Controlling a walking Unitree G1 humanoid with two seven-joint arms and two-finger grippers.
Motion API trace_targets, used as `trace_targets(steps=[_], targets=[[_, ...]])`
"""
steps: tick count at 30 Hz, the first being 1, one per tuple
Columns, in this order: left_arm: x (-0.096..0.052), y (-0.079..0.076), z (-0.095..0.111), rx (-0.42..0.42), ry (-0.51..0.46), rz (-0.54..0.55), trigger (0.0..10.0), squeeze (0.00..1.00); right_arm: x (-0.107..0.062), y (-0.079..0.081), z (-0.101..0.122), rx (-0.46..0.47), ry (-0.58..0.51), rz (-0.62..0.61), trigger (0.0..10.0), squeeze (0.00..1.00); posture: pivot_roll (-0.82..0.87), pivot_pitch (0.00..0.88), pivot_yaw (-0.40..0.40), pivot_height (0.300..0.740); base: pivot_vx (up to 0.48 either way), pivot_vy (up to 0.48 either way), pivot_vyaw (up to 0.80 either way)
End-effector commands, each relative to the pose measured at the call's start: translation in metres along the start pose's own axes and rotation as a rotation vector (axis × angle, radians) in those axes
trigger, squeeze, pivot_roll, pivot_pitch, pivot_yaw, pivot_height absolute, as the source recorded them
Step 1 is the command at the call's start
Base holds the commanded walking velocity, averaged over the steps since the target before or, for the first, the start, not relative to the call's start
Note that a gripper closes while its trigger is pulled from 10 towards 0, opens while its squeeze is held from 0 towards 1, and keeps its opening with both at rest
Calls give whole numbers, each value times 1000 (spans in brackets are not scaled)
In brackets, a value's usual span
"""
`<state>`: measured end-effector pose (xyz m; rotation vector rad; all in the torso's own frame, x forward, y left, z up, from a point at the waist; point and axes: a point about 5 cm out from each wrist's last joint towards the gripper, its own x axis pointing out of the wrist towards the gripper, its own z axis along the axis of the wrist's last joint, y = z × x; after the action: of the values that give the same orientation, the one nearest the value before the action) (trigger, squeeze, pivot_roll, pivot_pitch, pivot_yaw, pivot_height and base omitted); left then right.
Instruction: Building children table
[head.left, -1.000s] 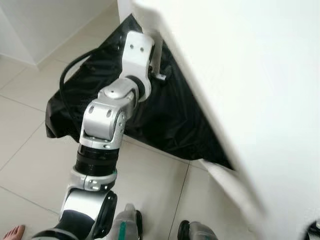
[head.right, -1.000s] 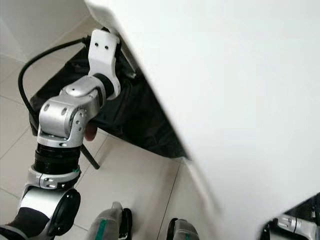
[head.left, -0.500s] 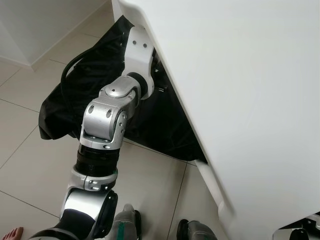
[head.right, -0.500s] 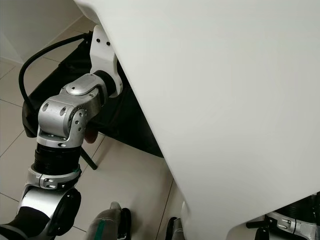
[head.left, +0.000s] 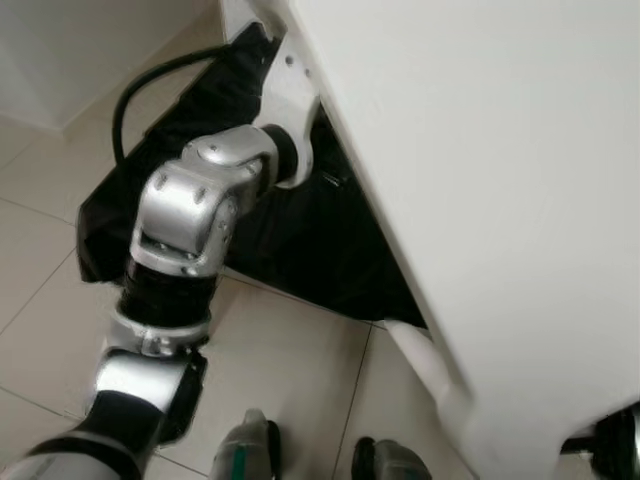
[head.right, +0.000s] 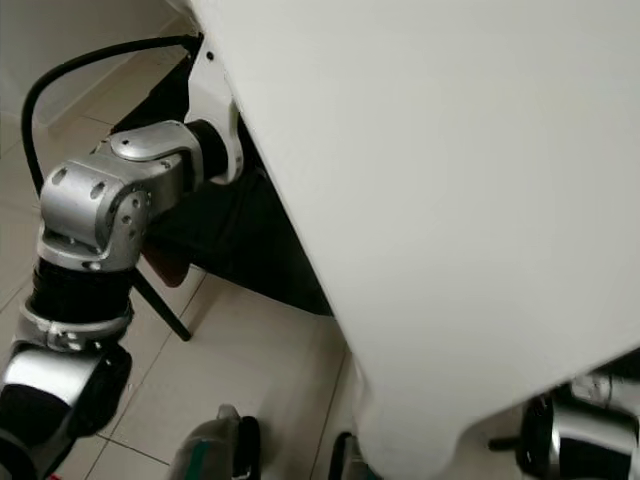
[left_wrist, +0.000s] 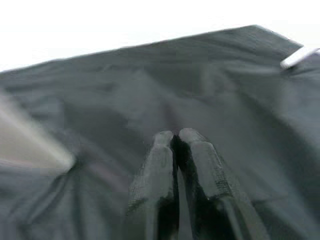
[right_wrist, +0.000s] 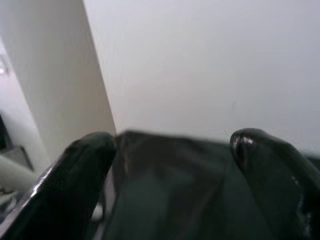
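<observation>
With the white tabletop (head.left: 480, 180) filling the frame's right, my closed left hand (left_wrist: 176, 137) is at the black sheet, right hand (right_wrist: 170, 150) open; next, I judge, tilting needs steady support.

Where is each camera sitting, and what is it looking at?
Left eye view: on the head, looking down at the white tabletop, black sheet, left arm and feet.
Right eye view: beside it, same scene; right arm shows low.
Left wrist view: on the left wrist, along the shut left gripper at the sheet.
Right wrist view: along the open right gripper at the tabletop.
Shared: tabletop, sheet.
</observation>
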<state>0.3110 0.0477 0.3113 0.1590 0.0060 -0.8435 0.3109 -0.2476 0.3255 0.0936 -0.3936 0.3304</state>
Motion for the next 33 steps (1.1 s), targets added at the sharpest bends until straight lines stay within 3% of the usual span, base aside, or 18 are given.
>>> trace_targets(steps=[1, 5, 9, 16, 22, 25, 33], targets=[[-3, 1, 8, -8, -9, -47, 10000, 0, 8, -2, 23, -23, -67, -10, 10000, 0, 112, 87, -14, 740, 0, 0, 0], [-2, 16, 43, -29, -67, -90, 10000, 0, 46, -7, 56, 25, -153, -53, 10000, 0, 124, 98, -12, 740, 0, 0, 0], [-3, 15, 63, -25, -65, -174, 10000, 0, 67, -6, 78, 74, -184, -55, 10000, 0, 137, 108, -9, 740, 0, 0, 0], [-2, 17, 73, -22, -33, -203, 10000, 0, 82, -13, 92, 149, -202, -118, 10000, 0, 148, 119, -2, 740, 0, 0, 0], [2, 25, 86, -91, -22, -197, 10000, 0, 92, -27, 96, 223, -215, -212, 10000, 0, 144, 127, 12, 740, 0, 0, 0], [4, 29, 96, -138, -33, -200, 10000, 0, 91, -35, 100, 315, -240, -256, 10000, 0, 146, 127, 15, 740, 0, 0, 0], [10, 45, 108, -138, -37, -117, 10000, 0, 88, -50, 116, 469, -339, -375, 10000, 0, 152, 126, 22, 740, 0, 0, 0]])
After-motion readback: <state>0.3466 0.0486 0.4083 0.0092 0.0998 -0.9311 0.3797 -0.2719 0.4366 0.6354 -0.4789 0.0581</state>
